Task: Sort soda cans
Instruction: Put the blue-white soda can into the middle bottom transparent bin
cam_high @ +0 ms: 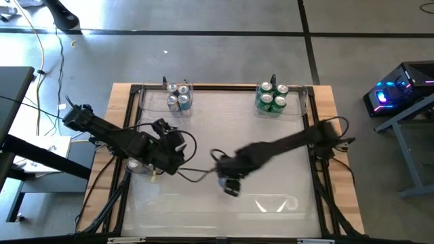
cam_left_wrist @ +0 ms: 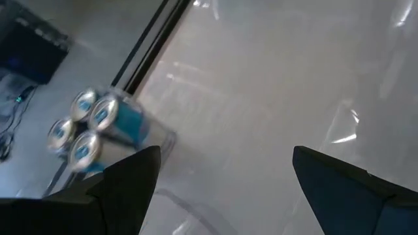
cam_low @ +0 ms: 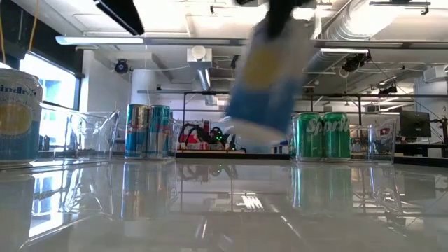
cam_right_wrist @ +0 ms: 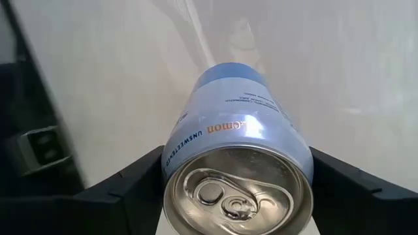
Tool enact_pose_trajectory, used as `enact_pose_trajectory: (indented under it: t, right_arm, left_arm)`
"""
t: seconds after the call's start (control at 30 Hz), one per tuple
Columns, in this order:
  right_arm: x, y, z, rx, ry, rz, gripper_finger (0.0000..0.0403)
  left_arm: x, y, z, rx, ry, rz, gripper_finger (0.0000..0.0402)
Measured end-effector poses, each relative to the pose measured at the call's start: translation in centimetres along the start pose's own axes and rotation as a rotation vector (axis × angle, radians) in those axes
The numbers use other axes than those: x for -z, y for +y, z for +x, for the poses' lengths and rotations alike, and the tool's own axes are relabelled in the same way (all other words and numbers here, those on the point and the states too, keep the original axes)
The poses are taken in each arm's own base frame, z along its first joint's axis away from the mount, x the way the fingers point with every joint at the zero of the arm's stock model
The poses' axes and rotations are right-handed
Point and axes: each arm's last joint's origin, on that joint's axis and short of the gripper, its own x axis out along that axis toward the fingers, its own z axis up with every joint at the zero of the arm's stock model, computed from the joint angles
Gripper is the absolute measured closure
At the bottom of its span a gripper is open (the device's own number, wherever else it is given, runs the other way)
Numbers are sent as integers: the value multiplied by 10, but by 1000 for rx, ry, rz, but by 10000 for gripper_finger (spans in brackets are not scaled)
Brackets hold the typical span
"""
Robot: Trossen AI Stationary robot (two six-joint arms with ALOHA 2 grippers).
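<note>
My right gripper (cam_high: pixel 230 184) hangs over the middle of the table, shut on a light-blue soda can (cam_right_wrist: pixel 232 124) with a silver top. In the low view this can (cam_low: pixel 269 84) is a blur well above the table. Several blue cans (cam_high: pixel 178 97) stand in a clear tray at the far left, and several green cans (cam_high: pixel 272 97) in another at the far right. My left gripper (cam_high: pixel 169 146) is raised over the table's left part, open, with nothing between its fingers (cam_left_wrist: pixel 124 189). One more can (cam_low: pixel 17 115) stands on the table at the left. My right gripper pinches the light-blue can between its two fingers (cam_right_wrist: pixel 130 179), which lie on opposite sides of the body just below the top rim (cam_right_wrist: pixel 171 163). The fingers come from above, pointing steeply down. The can hangs below them, somewhat tilted and clear of the table.
A glossy sheet covers the table inside a dark frame (cam_high: pixel 135 91). Light reflections show near the front right. Cables (cam_high: pixel 196 173) run between the two grippers. Outside the table stand a desk at the left and a lit computer (cam_high: pixel 386 95) at the right.
</note>
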Motion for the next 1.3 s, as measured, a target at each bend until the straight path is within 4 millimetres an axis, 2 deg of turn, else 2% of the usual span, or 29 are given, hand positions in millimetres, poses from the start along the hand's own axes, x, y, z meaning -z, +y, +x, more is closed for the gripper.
enact_pose_trajectory:
  t: [0.13,0.3,0.43,0.67,0.93,1.07,1.3]
  right_arm:
    - [-44,-8,18,48,44,-95,118]
    - [-72,-12,34,35,95,-155,118]
    - [-80,-11,47,50,122,-181,118]
    - [-84,-10,55,53,117,-220,117]
    - [-90,-13,62,59,85,-230,19]
    - [-90,-11,46,115,17,-249,10]
    - [-77,2,3,261,-130,-337,8]
  left_arm:
    - [9,3,-5,-25,56,-2,58]
    - [23,5,-14,-29,162,-35,58]
    - [31,7,-22,-59,180,-54,58]
    - [35,4,-28,-50,169,-68,58]
    - [35,4,-28,-51,166,-77,58]
    - [36,3,-30,-51,150,-85,58]
    - [38,2,-31,-39,168,-105,58]
